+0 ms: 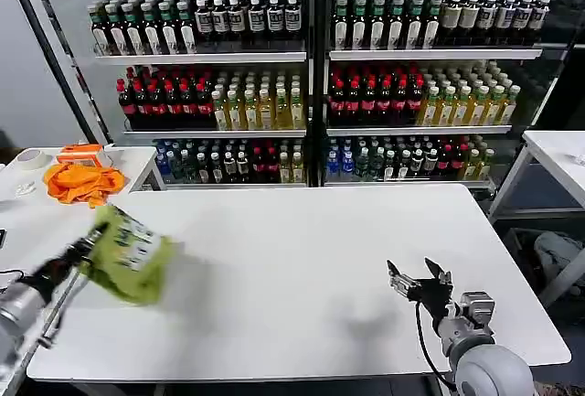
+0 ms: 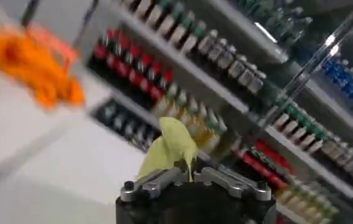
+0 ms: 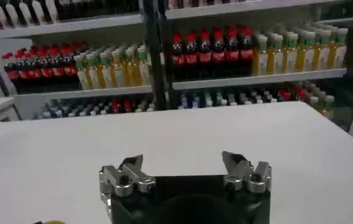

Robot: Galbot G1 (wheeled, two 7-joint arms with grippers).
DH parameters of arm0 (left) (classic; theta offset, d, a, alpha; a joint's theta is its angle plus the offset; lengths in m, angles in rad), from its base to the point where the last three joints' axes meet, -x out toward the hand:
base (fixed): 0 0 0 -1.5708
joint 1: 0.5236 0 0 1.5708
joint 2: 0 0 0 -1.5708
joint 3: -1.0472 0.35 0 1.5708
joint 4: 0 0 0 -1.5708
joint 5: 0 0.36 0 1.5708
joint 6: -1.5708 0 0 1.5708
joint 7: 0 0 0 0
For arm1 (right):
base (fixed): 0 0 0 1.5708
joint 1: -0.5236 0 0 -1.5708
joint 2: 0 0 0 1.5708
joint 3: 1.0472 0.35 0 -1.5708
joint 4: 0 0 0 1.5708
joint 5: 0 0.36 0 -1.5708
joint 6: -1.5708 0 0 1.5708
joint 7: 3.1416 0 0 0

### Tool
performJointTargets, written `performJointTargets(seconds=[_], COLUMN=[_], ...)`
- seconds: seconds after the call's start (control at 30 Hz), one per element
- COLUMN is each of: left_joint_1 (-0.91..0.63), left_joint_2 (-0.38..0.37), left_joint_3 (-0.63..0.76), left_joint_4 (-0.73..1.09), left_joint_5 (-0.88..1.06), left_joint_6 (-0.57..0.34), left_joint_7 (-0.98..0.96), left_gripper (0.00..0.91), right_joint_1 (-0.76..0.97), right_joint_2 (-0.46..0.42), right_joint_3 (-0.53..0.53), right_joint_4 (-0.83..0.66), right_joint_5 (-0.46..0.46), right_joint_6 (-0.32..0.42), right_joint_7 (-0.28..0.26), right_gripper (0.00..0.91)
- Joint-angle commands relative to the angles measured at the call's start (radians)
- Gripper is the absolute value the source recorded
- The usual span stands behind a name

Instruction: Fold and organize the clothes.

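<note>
Near the left edge of the white rectangular table (image 1: pixel 302 259), the left gripper (image 1: pixel 90 242) held the light yellow-green T-shirt of soft thin fabric (image 1: pixel 128 259) bunched into a hanging clump, lifted well above the tabletop. From the left wrist camera its fingers were pinched together on a peak of the yellow-green cloth (image 2: pixel 169 149), so the grasp looked firm, though the garment was blurred in the head view and its sleeves and hem could not be made out. Toward the front right corner, the right gripper (image 1: pixel 419 280) hovered low over bare tabletop with its fingers spread apart and nothing between them (image 3: pixel 185 173). A bright orange cloth heap (image 1: pixel 84 182) lay on a neighbouring white side table (image 1: pixel 27 213) at the far left, apart from the work.

Judging by this, the step in hand was carrying the shirt onto the table; no folding had begun. The next move probably called for laying it flat near the table's middle, with the right gripper taking a free edge to spread it.
</note>
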Motion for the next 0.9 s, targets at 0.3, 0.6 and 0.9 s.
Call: performJointTargets(seconds=[0.3, 0.6, 0.9], left_joint_1=[0.167, 0.098, 0.053], left_joint_2=[-0.132, -0.050, -0.019], left_joint_3=[0.523, 0.568, 0.344], left_joint_4=[-0.085, -0.303, -0.327], left_joint_5=[1.505, 1.374, 0.617], left_joint_6=[-0.281, -0.198, -0.031], left_joint_7=[-0.071, -0.046, -0.106], left_gripper=[0.020, 0.020, 0.020], right_joint_1=[-0.039, -0.082, -0.077], right_joint_2=[0.018, 0.021, 0.027], right_joint_3=[0.017, 0.050, 0.047], right_joint_4=[0.004, 0.035, 0.030], right_joint_5=[-0.014, -0.019, -0.022], right_joint_6=[0.015, 0.012, 0.009], right_joint_7=[-0.002, 0.001, 0.004], right_gripper=[0.907, 0.907, 0.907])
